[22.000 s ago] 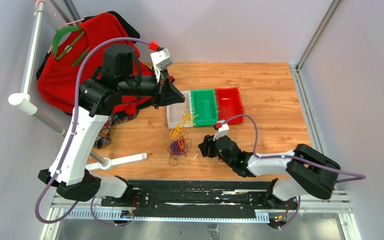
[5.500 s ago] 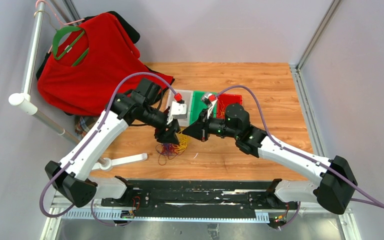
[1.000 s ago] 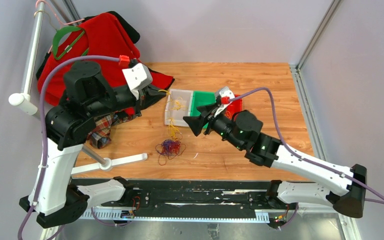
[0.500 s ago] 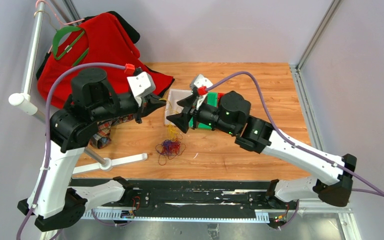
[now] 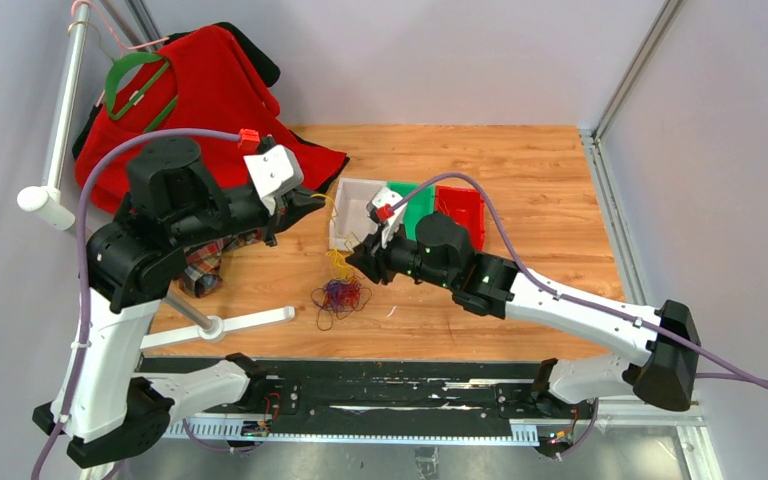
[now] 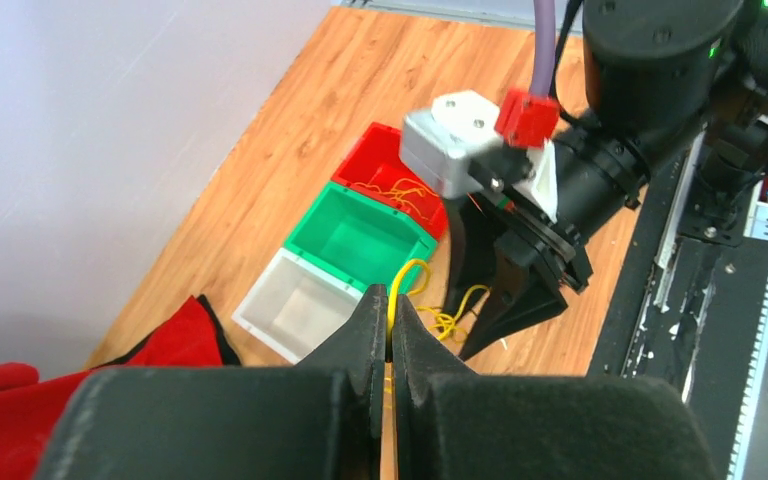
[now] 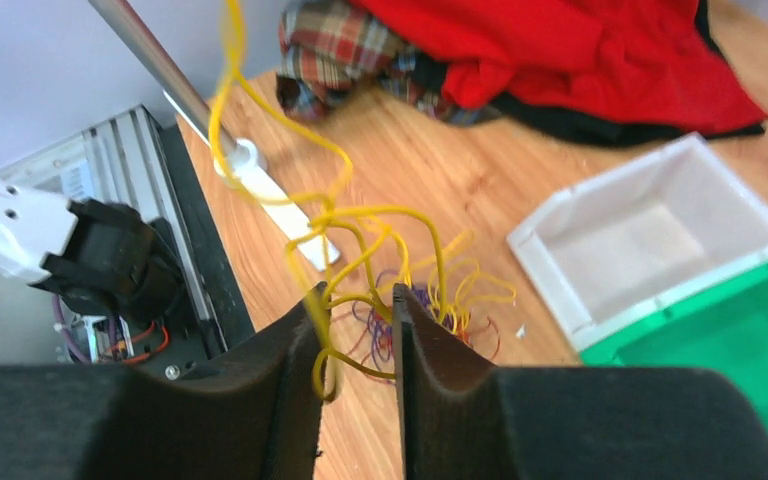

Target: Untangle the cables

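My left gripper (image 6: 390,312) is clamped on the light, springy yellow cable (image 7: 345,222) lifted above the tangle (image 5: 341,296) on the table (image 5: 520,170), while my right gripper (image 7: 357,310) stands narrowly apart around its loops, best pinched on one strand.

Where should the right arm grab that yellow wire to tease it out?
Likely the bunched loops of the yellow wire above the dark tangle, coming in from the right with jaws straddling them; the left gripper holds its top end raised, so it hangs upright.
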{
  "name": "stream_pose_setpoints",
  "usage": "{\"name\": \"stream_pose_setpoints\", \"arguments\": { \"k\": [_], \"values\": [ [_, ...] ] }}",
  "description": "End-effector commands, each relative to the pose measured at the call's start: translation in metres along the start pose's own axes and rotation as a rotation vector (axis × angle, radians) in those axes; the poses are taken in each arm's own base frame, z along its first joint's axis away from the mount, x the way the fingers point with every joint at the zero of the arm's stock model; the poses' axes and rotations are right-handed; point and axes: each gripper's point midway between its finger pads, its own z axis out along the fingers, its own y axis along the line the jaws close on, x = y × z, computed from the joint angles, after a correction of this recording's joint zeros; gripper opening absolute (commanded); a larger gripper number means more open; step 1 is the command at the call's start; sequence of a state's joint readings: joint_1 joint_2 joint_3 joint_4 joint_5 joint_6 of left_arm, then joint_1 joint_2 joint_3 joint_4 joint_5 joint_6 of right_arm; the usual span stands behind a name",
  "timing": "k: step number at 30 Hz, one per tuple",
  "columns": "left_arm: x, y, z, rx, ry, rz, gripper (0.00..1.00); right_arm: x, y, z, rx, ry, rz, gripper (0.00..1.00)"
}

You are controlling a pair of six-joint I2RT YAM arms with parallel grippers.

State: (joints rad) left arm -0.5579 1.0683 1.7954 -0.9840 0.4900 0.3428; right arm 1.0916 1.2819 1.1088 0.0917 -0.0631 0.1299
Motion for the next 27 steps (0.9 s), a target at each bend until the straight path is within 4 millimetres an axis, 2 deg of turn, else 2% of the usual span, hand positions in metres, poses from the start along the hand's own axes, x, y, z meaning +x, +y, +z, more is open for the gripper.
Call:
{"name": "stream_pose_setpoints", "arguments": {
  "k": [1,3,4,9,12,16,20,27],
  "values": [
    [-0.013,0.011,-0.01,-0.062,-0.026,0.063,0.0,0.013,-0.006,-0.007,0.038,-0.026,0.055,0.26],
    [-0.017,0.012,-0.011,-0.068,-0.031,0.071,0.0,0.022,-0.009,-0.009,0.052,-0.025,0.071,0.29],
    [-0.018,0.012,-0.011,-0.067,-0.035,0.073,0.0,0.025,-0.011,-0.01,0.058,-0.026,0.079,0.35],
    [-0.027,0.015,-0.014,-0.081,-0.052,0.093,0.0,0.038,-0.016,-0.007,0.083,-0.009,0.089,0.32],
    [-0.032,0.019,-0.017,-0.099,-0.06,0.116,0.0,0.047,-0.02,-0.006,0.104,0.007,0.086,0.5],
    [-0.037,0.026,-0.02,-0.129,-0.062,0.146,0.0,0.052,-0.027,-0.012,0.134,-0.032,0.089,0.57],
    [-0.038,0.026,-0.015,-0.114,-0.062,0.133,0.0,0.048,-0.033,-0.018,0.165,-0.076,0.093,0.59],
    [-0.039,0.026,-0.013,-0.107,-0.066,0.128,0.0,0.028,-0.018,0.002,0.081,-0.097,0.077,0.69]
  ]
}}
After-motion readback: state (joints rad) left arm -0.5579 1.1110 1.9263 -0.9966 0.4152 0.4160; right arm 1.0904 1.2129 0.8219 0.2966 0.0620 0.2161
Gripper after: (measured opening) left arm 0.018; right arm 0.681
